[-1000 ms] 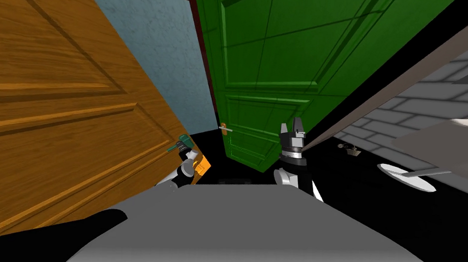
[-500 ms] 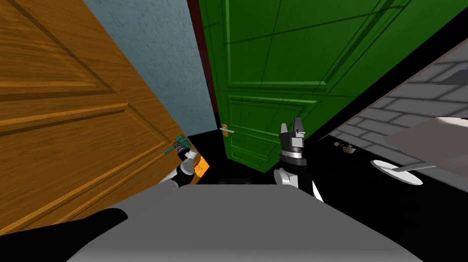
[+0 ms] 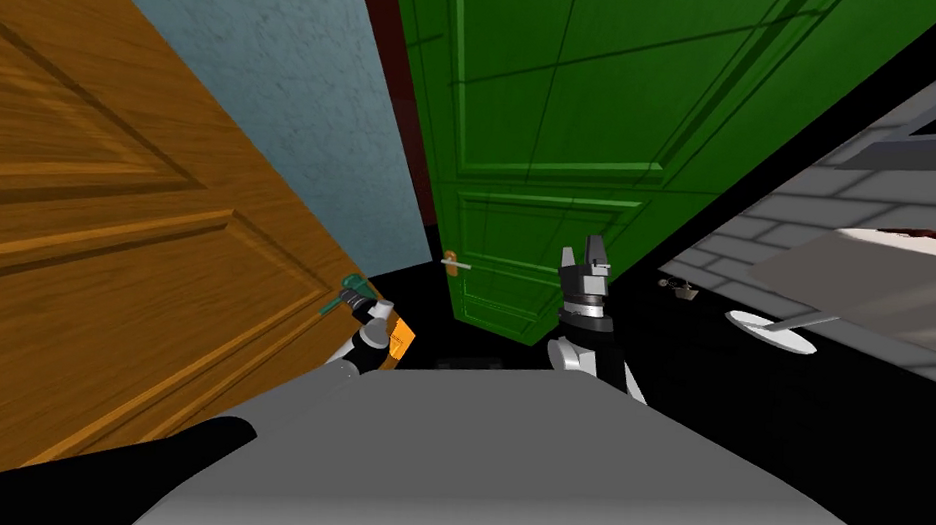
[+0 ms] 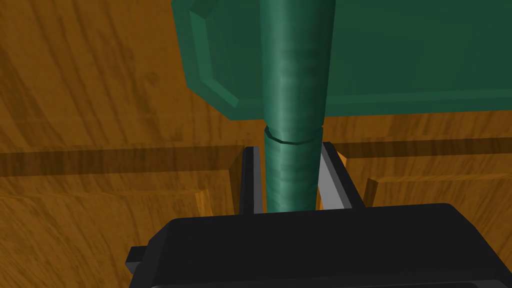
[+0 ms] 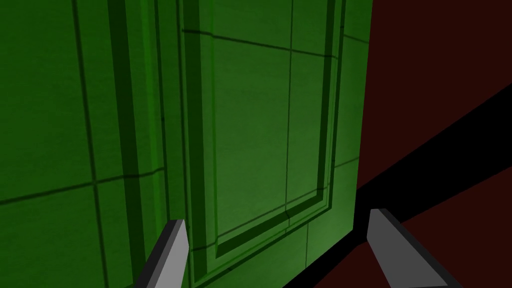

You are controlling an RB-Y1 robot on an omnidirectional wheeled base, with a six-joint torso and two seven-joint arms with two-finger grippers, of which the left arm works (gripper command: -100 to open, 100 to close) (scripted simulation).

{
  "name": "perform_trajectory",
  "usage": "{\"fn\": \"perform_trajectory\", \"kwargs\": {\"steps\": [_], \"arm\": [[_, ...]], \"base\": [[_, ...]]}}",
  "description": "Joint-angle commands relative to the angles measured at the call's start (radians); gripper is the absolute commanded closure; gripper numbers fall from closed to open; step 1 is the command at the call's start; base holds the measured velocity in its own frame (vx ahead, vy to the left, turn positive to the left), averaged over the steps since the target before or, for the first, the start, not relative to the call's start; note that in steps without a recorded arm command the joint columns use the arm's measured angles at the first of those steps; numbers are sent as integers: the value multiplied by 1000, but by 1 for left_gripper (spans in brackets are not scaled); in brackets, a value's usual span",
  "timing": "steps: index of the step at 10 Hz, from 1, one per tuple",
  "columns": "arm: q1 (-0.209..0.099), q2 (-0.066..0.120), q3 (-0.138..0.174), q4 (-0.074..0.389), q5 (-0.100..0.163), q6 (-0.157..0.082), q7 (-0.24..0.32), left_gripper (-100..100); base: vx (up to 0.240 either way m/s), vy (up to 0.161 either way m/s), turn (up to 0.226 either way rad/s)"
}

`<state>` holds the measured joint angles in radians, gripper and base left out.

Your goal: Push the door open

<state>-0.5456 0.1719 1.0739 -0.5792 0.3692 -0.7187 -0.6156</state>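
A brown wooden door [image 3: 107, 236] stands at my left, swung partly away. My left gripper [image 3: 354, 294] is at its free edge, shut on the dark green lever handle [image 3: 337, 301]. In the left wrist view the handle [image 4: 292, 100] runs up between my fingers [image 4: 332, 172] to a green backplate [image 4: 400, 55] on the door [image 4: 100, 100]; the left gripper [image 4: 290, 150] presses its sides. My right gripper [image 3: 586, 256] stands open in front of a green panelled door [image 3: 564, 109], apart from it. The right wrist view shows that gripper [image 5: 277, 225] holding nothing before the green door [image 5: 225, 125].
A blue-grey wall [image 3: 294, 95] shows between the two doors. The green door carries a small orange and silver handle [image 3: 452, 263]. At the right are a grey brick wall [image 3: 860, 205], a white round base [image 3: 768, 332] and a small object [image 3: 683, 289] on a black area.
The brown door has swung further to the left, baring more of the blue-grey wall. My left gripper followed with the handle. The whole view shifted slightly, the right-hand things sliding left.
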Motion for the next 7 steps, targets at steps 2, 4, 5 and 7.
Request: {"fn": "perform_trajectory", "kwargs": {"steps": [2,4,5,7], "arm": [[-9,13,41,-5,14,-32,-30,100],[-16,10,77,-7,26,-56,-56,100],[-19,9,95,-8,33,-68,-70,100],[-26,7,130,-10,45,-91,-96,100]], "base": [[54,117,-90],[48,63,-51],[72,108,-118],[50,113,-85]]}}
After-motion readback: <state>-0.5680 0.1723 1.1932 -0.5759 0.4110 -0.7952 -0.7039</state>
